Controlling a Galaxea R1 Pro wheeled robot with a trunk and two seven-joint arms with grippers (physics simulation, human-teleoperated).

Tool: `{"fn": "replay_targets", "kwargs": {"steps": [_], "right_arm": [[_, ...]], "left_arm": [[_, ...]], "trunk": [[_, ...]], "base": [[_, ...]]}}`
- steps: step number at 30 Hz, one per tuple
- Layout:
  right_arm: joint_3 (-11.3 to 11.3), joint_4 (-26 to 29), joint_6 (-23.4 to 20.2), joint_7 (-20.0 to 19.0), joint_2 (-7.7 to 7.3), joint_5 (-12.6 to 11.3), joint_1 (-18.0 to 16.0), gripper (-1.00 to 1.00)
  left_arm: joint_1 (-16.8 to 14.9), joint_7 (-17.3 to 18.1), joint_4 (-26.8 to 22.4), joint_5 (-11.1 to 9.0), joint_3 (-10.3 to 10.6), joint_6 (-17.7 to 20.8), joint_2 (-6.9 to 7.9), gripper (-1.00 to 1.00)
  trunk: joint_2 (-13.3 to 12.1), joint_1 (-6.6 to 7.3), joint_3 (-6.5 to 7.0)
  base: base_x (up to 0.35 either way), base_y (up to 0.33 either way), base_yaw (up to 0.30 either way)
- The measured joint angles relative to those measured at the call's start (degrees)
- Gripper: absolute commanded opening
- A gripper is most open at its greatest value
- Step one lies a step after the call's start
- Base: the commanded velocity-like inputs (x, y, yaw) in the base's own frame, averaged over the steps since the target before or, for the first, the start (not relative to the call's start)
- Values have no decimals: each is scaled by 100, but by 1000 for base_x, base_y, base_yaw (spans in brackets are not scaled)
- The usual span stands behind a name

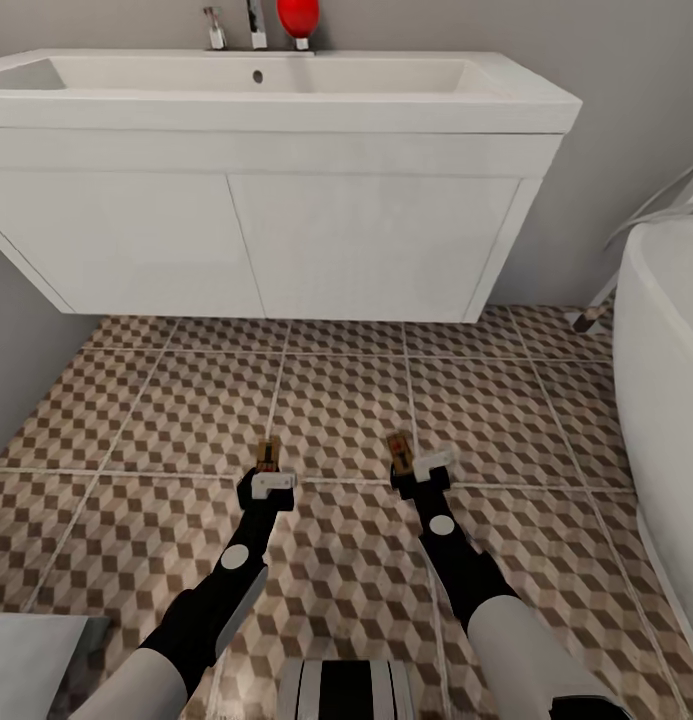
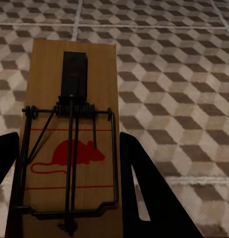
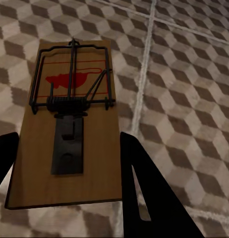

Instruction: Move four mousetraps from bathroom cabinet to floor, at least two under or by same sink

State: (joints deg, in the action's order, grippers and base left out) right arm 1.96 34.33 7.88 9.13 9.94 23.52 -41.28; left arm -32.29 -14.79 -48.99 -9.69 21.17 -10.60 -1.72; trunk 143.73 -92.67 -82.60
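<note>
Head view adds the sink (image 1: 276, 90); both grippers (image 1: 269, 470) (image 1: 414, 462) grip mousetraps (image 2: 72, 144) (image 3: 67, 134).

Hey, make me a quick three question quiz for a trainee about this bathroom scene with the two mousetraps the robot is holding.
1. True or false: each claw, the left claw and the right claw, is shut on a mousetrap.
2. Multiple choice: what stands at the far right, beside the tiled bathroom floor? A) a toilet B) a white bathtub C) a wooden cabinet
3. Fill in: the picture printed on the left mousetrap is a red ____.

Key: 1. True; the right mousetrap also sits between its claw's fingers. 2. B. 3. Mouse.
</note>
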Motion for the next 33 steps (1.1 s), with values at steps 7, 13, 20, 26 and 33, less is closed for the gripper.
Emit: {"fn": "replay_targets", "kwargs": {"steps": [7, 13, 20, 26, 33], "right_arm": [[2, 0, 6, 0, 0, 0, 0, -100], [-5, 111, 1, 0, 0, 0, 0, -100], [-6, 139, -1, 0, 0, 0, 0, -100], [-1, 141, 5, -1, 0, 1, -1, -100], [3, 154, 126, -15, 0, 9, -1, -100]], "left_arm": [[0, 0, 0, -2, 0, -1, 0, -100], [0, 0, 0, -2, 0, 0, 0, -100], [0, 0, 0, -2, 0, 0, 0, -100], [0, 4, -26, 0, 133, -3, 0, -100], [0, -1, 73, -9, 503, 202, -26, -100]], "trunk": [[9, -18, -212], [18, -33, -395], [27, -51, -609], [29, -54, -647], [29, -54, -649]], "base": [[0, 0, 0], [0, 0, 0], [0, 0, 0], [0, 0, 0], [0, 0, 0]]}}
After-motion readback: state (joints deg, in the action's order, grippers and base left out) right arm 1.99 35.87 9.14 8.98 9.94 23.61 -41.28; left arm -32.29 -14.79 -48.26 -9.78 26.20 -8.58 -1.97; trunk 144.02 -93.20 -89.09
